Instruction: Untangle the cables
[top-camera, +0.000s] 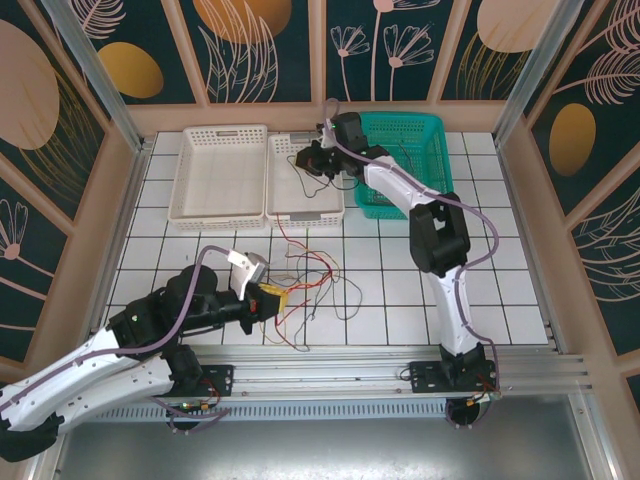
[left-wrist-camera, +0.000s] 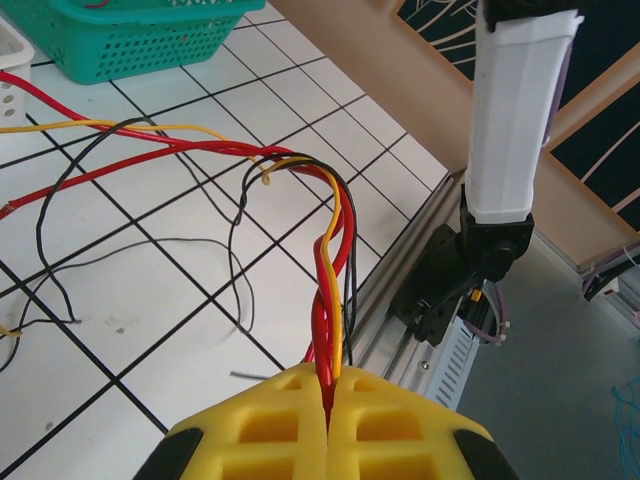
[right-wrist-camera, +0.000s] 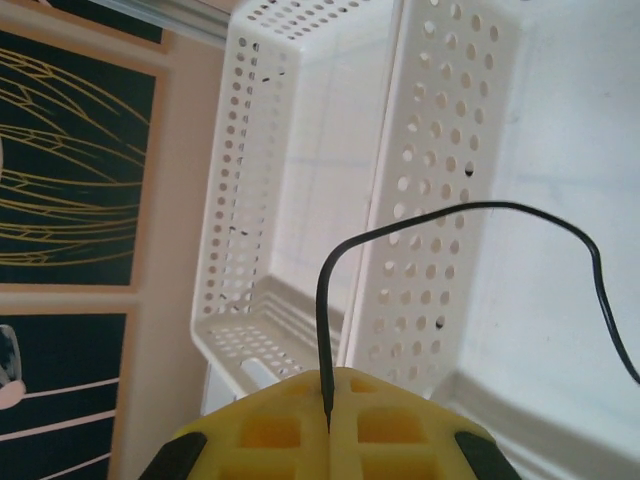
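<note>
Left claw (left-wrist-camera: 328, 388), shut on the twisted red-and-yellow cables (left-wrist-camera: 327, 300) near-left on the desk (top-camera: 400, 300), has the tangle (top-camera: 310, 268) trailing far-right from it. Right claw (right-wrist-camera: 330, 388), pinching 1 black cable (right-wrist-camera: 470, 208), hangs over the far white basket (top-camera: 305, 213).

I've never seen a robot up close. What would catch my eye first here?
A tangle of red, black and yellow cables sprawls on the white tiled table, and the yellow left gripper is shut on a twisted red-and-yellow bunch of them. Farther back, the right gripper pinches one black cable over a white basket, beside a bright green basket.
</note>
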